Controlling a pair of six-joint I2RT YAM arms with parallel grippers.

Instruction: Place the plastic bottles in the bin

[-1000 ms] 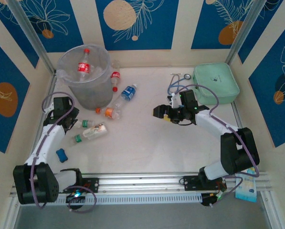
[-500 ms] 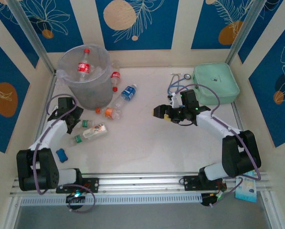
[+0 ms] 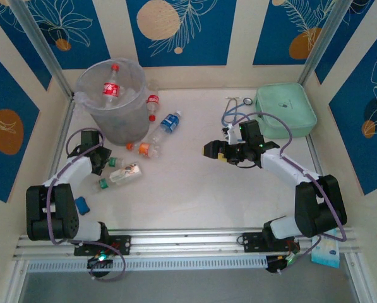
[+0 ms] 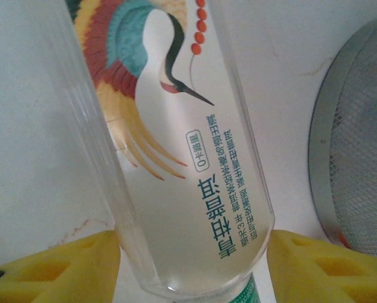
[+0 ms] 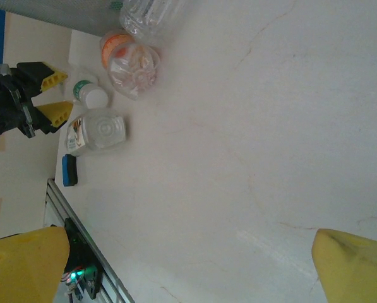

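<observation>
A white counter [image 3: 188, 196] sat inside cream walls with blue leaf-patterned panels. A mint-green case [image 3: 286, 110] lay at its far right corner. The bin [image 3: 87, 104] stood at the far left corner with a red-label bottle [image 3: 110, 88] inside. More plastic bottles [image 3: 170, 122] lay on the counter just beside it. The left arm was bent low along the left edge, its left end effector [image 3: 105, 162] open around a crane-label bottle [image 4: 175, 158]. The right arm stretched toward the centre, the right end effector [image 3: 212, 150] spread wide apart, holding nothing.
</observation>
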